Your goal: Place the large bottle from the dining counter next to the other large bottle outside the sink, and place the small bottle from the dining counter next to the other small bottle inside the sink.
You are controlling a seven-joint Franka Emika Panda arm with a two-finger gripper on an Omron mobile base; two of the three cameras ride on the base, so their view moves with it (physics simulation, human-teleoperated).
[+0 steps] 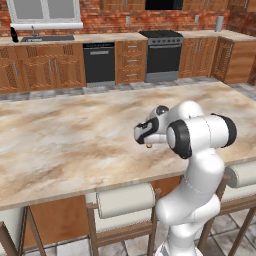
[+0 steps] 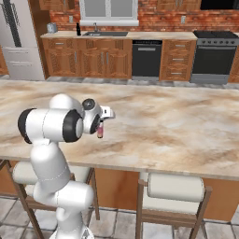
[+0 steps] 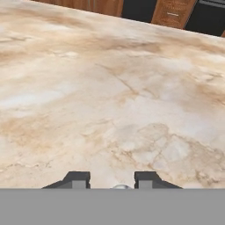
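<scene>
We've got the claw point(image 2: 100, 126) narrowed to a small gap around the tiny pink bottle point(image 2: 100, 132), pinched near its top so the body hangs below the fingertips point(image 3: 78, 179). In the hand view just a pale rounded bit of it peeks up between the 2 tips. The claw sits low over the near part of the long beige-brown marbled stone tabletop point(image 1: 75, 135), above the wooden stools with white roll backs point(image 1: 125, 200). We can't tell whether the bottle's base is clear of the stone or just touching it. We'd judge the pick-up of the small 1 as made or nearly made, with the carry not begun. The dark grey sink with steel basin and curved chrome tap point(image 2: 105, 33) is well apart, on the far cabinet run under the window. At least 1 black glossy cola-shaped bottle point(image 2: 78, 29) stands just beside that sink, outside the basin. It's too small to say if that's 1 bottle or 2, so we can't confirm the large-bottle half is done. Left for sure: drive over to the sink and set the pink bottle inside the basin next to its twin, which is too small to make out from here.
</scene>
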